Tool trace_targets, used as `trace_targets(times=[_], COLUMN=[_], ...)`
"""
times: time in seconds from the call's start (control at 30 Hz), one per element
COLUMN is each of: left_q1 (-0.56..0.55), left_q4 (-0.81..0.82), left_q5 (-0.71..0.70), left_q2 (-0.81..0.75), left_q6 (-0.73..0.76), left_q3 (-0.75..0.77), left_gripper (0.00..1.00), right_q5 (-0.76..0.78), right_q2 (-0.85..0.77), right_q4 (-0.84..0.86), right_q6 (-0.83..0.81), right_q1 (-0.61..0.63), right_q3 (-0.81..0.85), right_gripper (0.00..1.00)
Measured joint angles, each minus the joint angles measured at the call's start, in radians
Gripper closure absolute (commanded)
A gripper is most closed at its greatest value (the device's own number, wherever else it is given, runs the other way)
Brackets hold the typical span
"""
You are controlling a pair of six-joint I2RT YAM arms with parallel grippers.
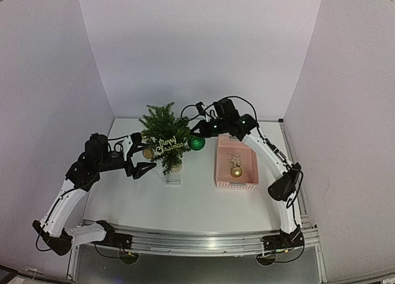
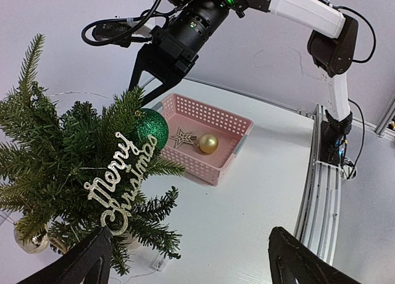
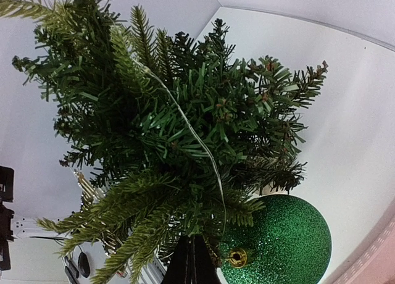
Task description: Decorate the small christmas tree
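Just ahead of our left gripper [image 1: 142, 154], whose jaws stand wide apart and hold nothing, we see the small christmas tree [image 1: 165, 134] upright on the white table [image 1: 197, 204]. A glittery "Merry Christmas" sign [image 2: 120, 180] hangs on the branches facing that gripper. A gold bauble [image 1: 148, 152] hangs low on the tree, near one of the gripper's fingers. Our right gripper [image 1: 199, 130] reaches in at the tree's opposite side with its fingers pressed together. A green bauble [image 3: 278, 242] hangs right beside its tips, its gold cap next to them. A thin thread [image 3: 200, 142] runs from the branches down to those tips, but we cannot tell whether it is pinched. Behind the right gripper, under its arm, sits a pink basket [image 1: 220, 167] with a gold star [image 1: 234, 160] and a gold ball [image 1: 236, 171] inside.
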Motion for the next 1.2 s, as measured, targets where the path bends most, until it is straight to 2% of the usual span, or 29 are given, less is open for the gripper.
trace_targets(times=[0.17,0.27,0.37,1.2], left_q1=[0.000,0.000,0.000,0.000], left_q4=[0.000,0.002,0.005,0.011], left_q5=[0.000,0.000,0.000,0.000], left_q2=[0.000,0.000,-0.001,-0.001], left_q6=[0.000,0.000,0.000,-0.001], left_q3=[0.000,-0.005,-0.015,-0.019], left_gripper=[0.12,0.13,0.12,0.13], right_q5=[0.002,0.008,0.012,0.095], right_q2=[0.000,0.000,0.000,0.000], right_q4=[0.002,0.001,0.005,0.009], right_q6=[0.000,0.003,0.011,0.029], right_q1=[0.000,0.000,0.000,0.002], right_q3=[-0.006,-0.010,-0.010,-0.010], right_gripper=[0.99,0.88,0.84,0.70])
